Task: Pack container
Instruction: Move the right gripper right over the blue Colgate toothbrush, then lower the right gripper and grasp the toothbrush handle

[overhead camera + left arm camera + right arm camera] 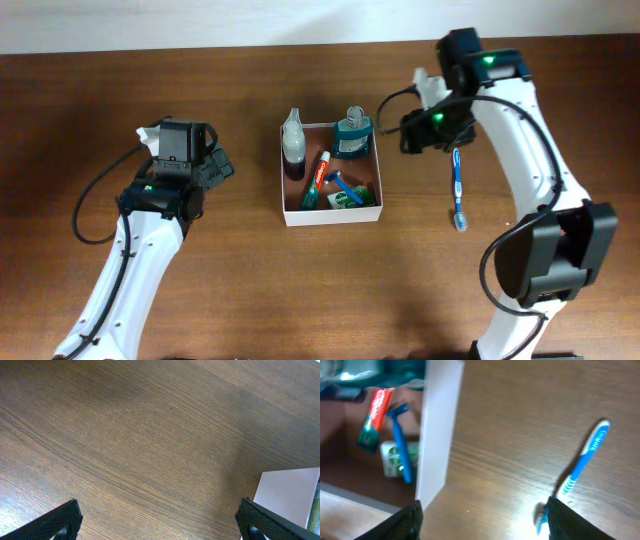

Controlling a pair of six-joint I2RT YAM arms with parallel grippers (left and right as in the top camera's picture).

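Observation:
The container (331, 214) is a square white-walled box with a reddish-brown inside at the table's middle. It holds a clear bottle (293, 146), a teal mouthwash bottle (353, 134), a red toothpaste tube (318, 171), a blue razor (345, 184) and a green packet (345, 200). A blue toothbrush (458, 188) lies on the table to its right, and shows in the right wrist view (584, 457). My right gripper (482, 517) is open and empty, between the container wall (439, 430) and the toothbrush. My left gripper (160, 522) is open and empty over bare wood, left of the container (290, 495).
The table is dark brown wood (250, 290). A pale wall strip (200, 20) runs along the far edge. Both arm bases stand near the front edge.

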